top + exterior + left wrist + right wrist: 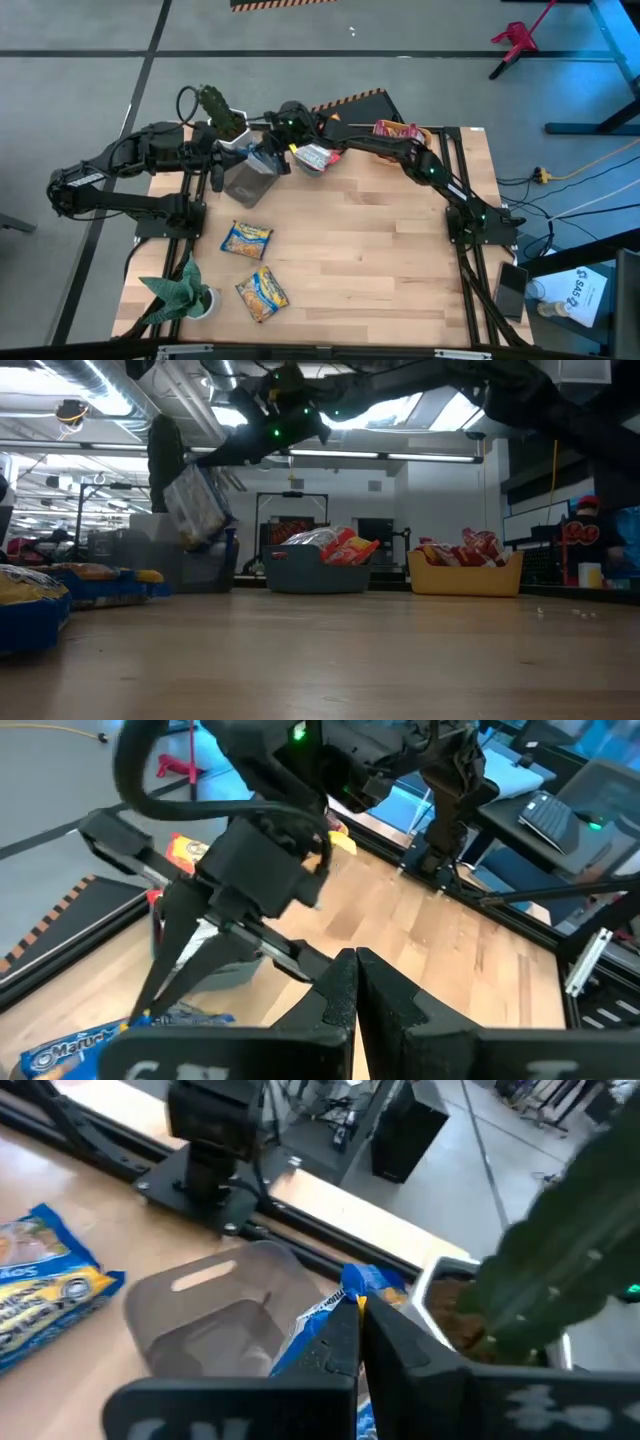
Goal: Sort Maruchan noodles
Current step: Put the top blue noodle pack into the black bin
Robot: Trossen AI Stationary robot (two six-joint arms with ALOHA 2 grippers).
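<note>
The blue-and-yellow noodle packet [322,1328] hangs long-side down, pinched tight in the right gripper [357,1308], right above the open grey bin [205,1318]. The left gripper [355,963] waits beside that bin, closed and empty.

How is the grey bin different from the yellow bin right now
The grey bin sits a little left of the table's centre, under the right gripper; the yellow bin sits at the far right, away from both grippers. In the right wrist view the grey bin's floor looks bare, while the low view shows the yellow bin heaped with red packets. Both are small open plastic bins along the table's far edge.
</note>
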